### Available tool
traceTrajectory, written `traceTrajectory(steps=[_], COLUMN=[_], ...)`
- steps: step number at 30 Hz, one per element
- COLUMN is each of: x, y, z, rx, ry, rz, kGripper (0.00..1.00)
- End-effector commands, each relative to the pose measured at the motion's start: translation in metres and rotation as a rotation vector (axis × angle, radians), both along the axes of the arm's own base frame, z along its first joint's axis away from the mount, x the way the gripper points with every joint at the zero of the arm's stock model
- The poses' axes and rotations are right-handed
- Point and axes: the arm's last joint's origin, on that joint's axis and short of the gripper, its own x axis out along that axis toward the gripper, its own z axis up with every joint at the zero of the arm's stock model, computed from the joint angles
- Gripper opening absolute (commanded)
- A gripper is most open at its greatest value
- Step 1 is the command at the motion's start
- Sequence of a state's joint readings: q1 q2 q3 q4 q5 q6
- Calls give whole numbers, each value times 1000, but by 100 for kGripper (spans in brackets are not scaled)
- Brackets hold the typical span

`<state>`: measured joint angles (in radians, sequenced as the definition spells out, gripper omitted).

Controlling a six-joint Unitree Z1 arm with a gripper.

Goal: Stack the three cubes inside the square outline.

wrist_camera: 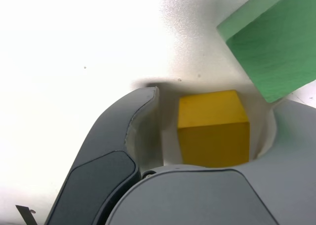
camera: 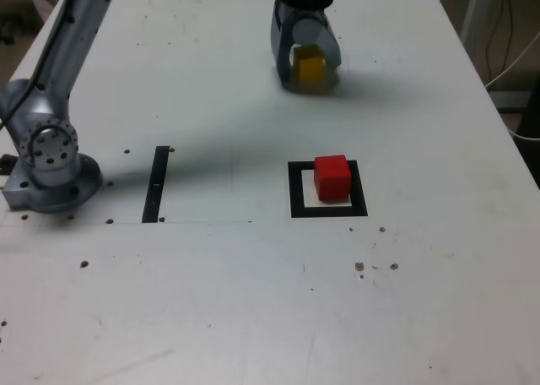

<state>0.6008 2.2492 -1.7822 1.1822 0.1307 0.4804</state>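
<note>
- Red cube (camera: 332, 177) sits inside the black square outline (camera: 296, 192), near the bench (camera: 253, 317) centre.
- At twelve o'clock from it, far back, the gripper (camera: 307, 67) straddles the yellow cube (camera: 308, 66), fingers (wrist_camera: 123, 136) apart, whether gripping is unclear.
- Green cube (wrist_camera: 276, 47) lies just beyond.

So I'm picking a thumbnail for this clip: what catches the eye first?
The red cube sitting in the square outline near the table's middle stands out first. Next, the gripper at the far edge, its jaws around the yellow cube. In the wrist view, a green cube lies just beyond it.
</note>
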Motion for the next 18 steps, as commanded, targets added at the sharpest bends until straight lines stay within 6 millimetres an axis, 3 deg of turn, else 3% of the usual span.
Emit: traceTrajectory(steps=[1,4,12,18], x=[1,2,4,1], y=[1,1,2,-1], z=[-2,-3,-1,6], rx=[-6,-8,10,11], ry=[5,9,-5,-10], rz=[2,4,3,1], kGripper=[60,55,30,26])
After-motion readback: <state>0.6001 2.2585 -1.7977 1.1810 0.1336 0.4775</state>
